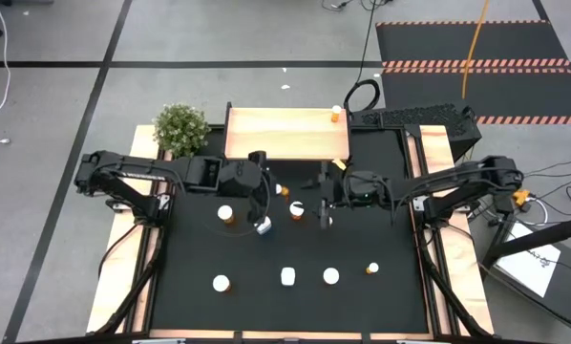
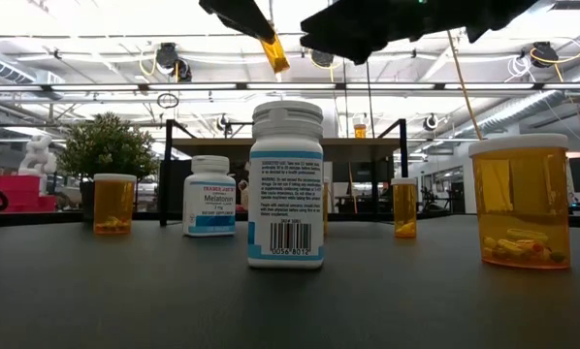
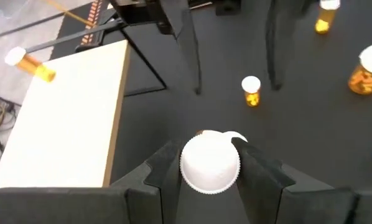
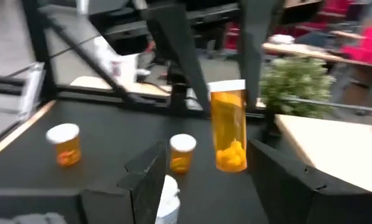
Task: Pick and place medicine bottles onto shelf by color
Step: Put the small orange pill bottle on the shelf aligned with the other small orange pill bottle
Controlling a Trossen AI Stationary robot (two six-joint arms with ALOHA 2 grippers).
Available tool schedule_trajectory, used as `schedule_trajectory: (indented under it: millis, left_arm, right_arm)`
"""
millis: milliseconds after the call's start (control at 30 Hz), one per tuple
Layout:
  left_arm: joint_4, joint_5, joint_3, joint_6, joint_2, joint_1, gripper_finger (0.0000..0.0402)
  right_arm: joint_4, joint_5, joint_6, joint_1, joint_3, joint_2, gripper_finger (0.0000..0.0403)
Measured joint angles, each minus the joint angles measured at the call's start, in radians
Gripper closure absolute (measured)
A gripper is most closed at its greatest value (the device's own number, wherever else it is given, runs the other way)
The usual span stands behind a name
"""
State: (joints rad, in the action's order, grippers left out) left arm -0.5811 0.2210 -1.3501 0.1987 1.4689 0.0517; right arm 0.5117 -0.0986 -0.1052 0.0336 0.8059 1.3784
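Your left gripper (image 3: 209, 163) has jaws clenched on an orange bottle (image 3: 210, 163); right gripper (image 4: 201, 165) jaws spread wide w/ an orange bottle (image 4: 228, 127) between, near shelf (image 1: 287, 133).

Shelf (image 1: 285, 134) top mostly bare; one orange bottle (image 1: 336, 115) occupies its far right corner. Scattered bottles (image 1: 330, 276) obstruct the near counter (image 1: 190, 258).

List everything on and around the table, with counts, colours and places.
Shelf: one, light wood, far edge of the table.
Orange bottles: eight, white caps; one on the shelf, six on the table, one in the left gripper.
White bottles: two; one near the front, one mid-table.
Plant: one, green, left of the shelf.
Table: one, black top.
Left gripper: closed on an orange bottle.
Right gripper: open, mid-table.
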Motion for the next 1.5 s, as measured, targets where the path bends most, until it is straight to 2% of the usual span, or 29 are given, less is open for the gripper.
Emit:
schedule_trajectory:
  millis: [133,267,433,733,1333,1500]
  left_arm:
    - [0.015,-0.001,0.020,-0.009,0.001,-0.002,0.0266]
    - [0.018,-0.001,0.024,-0.002,0.001,-0.002,0.0266]
    - [0.043,-0.001,0.025,-0.003,0.001,-0.002,0.0266]
    - [0.044,-0.002,0.025,-0.018,0.001,-0.002,0.0266]
    - [0.059,-0.011,0.025,-0.021,0.001,-0.002,0.0265]
    - [0.061,-0.007,0.025,-0.043,0.001,0.010,0.0238]
  right_arm:
    - [0.051,-0.066,0.019,0.002,0.009,0.040,0.0156]
    - [-0.018,-0.065,0.089,0.004,0.078,0.083,0.0138]
    - [-0.125,-0.094,0.121,0.007,0.167,0.133,0.0139]
    - [-0.145,-0.118,0.098,0.007,0.184,0.156,0.0173]
    - [-0.150,-0.115,0.058,0.006,0.184,0.156,0.0282]
    - [-0.150,-0.111,0.058,0.006,0.184,0.156,0.0292]
